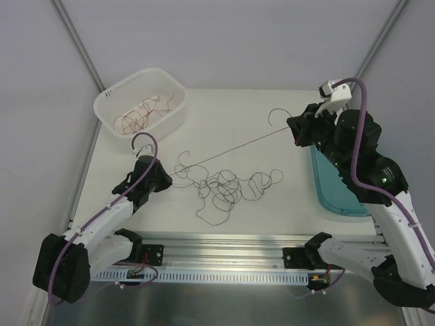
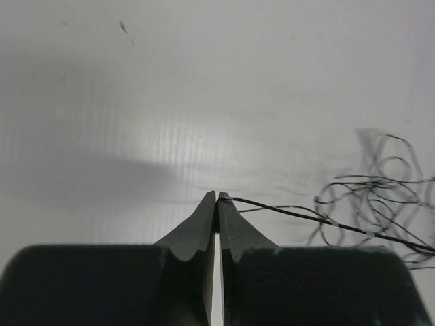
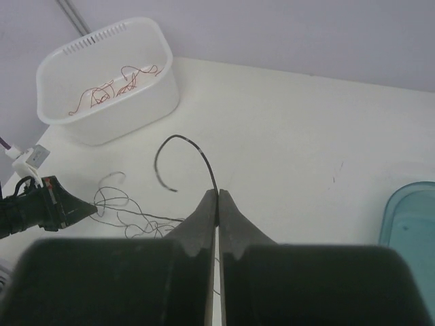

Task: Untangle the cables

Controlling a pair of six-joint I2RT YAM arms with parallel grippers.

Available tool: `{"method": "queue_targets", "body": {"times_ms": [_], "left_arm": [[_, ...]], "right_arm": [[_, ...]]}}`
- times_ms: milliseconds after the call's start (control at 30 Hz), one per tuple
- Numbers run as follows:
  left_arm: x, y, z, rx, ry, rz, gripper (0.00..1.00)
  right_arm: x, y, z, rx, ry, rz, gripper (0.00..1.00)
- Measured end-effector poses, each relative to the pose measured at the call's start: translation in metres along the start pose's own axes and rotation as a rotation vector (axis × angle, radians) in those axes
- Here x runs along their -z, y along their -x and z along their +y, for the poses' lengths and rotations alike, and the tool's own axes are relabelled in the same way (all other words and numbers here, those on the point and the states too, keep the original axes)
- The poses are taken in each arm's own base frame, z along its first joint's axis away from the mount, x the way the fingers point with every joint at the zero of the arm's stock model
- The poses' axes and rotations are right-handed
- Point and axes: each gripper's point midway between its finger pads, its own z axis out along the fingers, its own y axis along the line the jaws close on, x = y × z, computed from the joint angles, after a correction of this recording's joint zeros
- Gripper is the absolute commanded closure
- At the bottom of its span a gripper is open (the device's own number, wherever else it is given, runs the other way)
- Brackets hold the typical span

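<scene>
Gripping one taut black cable [image 1: 234, 145], left hand [image 1: 170, 178] and right hand [image 1: 297, 138] were closed; the right arm [image 1: 367, 163] hid part of a blue tray [image 1: 333, 197].

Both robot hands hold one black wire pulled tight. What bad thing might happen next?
The wire is stretched straight between the left fingers and the right fingers. Pulling harder might snap it or make it slip out. If it is hooked in the black pile, the knots may tighten or the pile may drag along.
</scene>
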Motion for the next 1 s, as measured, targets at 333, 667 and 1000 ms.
{"method": "queue_targets", "body": {"times_ms": [333, 667, 1000], "left_arm": [[0.002, 0.013, -0.002, 0.295, -0.033, 0.011, 1.00], [0.003, 0.033, -0.009, 0.386, -0.070, -0.004, 1.00], [0.021, 0.028, -0.013, 0.247, -0.146, 0.062, 1.00]], "right_arm": [[0.036, 0.009, -0.008, 0.064, 0.001, 0.041, 1.00], [0.074, 0.056, -0.011, 0.096, 0.009, -0.083, 0.99], [0.052, -0.007, -0.016, 0.022, 0.009, -0.007, 0.99]]}}
